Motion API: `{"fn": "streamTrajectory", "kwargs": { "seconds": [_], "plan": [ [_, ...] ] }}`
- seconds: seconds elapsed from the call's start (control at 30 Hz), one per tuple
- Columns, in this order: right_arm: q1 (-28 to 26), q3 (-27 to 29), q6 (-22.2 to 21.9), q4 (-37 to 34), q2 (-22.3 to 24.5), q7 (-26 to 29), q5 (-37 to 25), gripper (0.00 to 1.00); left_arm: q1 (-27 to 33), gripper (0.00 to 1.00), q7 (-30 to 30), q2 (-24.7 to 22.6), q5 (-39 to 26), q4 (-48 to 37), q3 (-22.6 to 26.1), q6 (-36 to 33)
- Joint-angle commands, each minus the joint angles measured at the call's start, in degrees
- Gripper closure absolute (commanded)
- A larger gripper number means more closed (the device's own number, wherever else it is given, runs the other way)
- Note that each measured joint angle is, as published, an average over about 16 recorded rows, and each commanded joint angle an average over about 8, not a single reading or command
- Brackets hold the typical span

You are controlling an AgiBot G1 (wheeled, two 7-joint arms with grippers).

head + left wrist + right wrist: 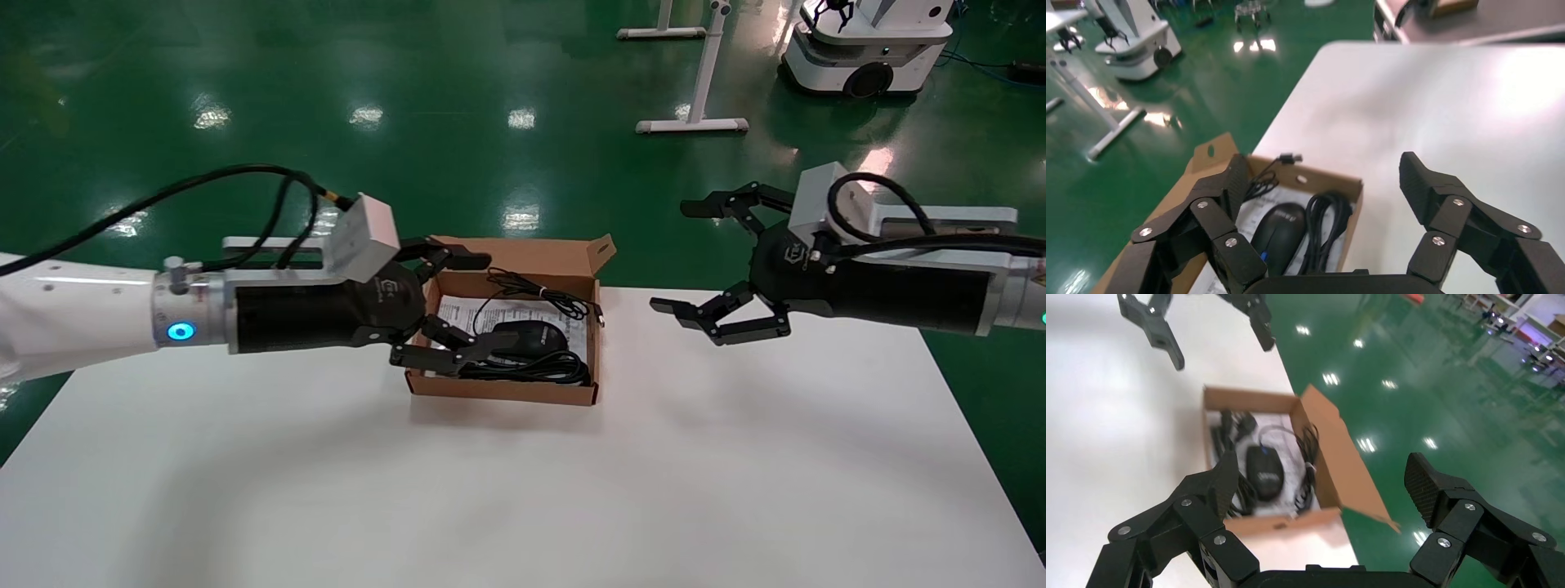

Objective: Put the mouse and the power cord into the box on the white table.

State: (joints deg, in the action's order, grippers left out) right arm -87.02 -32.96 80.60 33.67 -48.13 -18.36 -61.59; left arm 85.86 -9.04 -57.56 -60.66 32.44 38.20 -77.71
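The brown cardboard box [498, 388] stands on the white table [523, 490] near its far edge, flap lid [531, 255] upright. Inside lie the black mouse [529, 335], its thin cable [535, 291] bunched toward the lid, and the coiled power cord [539, 371] along the front wall. In the left wrist view the mouse [1281, 229] and power cord [1324, 223] lie side by side. My left gripper [478, 304] hovers open at the box's left end, holding nothing. My right gripper [680, 258] hangs open and empty to the right of the box. The right wrist view shows the mouse [1264, 468] in the box [1275, 523].
Green floor lies beyond the table's far edge. On it stand white stand legs [693, 124] and another robot base [866, 49] at the back right. The tabletop stretches wide in front of the box and to both sides.
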Motion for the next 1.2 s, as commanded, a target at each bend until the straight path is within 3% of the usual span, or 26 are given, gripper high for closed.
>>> {"fn": "streamTrajectory", "kwargs": {
  "seconds": [0.03,0.97,1.2],
  "plan": [
    [1.57,1.04,0.31,2.45,0.81,1.79,1.21,0.0,-1.42,0.0,1.16,1.32,1.1,2.41,-1.3,-0.47],
    [23.25,15.47,4.65,36.45,11.97,26.59,18.02,0.0,-21.19,0.0,17.27,19.67,16.4,35.89,-19.35,-6.97],
    [25.98,17.26,5.19,40.87,13.34,29.26,20.13,0.0,-24.98,0.0,20.21,23.17,19.39,42.38,-22.82,-8.26]
  ]
}}
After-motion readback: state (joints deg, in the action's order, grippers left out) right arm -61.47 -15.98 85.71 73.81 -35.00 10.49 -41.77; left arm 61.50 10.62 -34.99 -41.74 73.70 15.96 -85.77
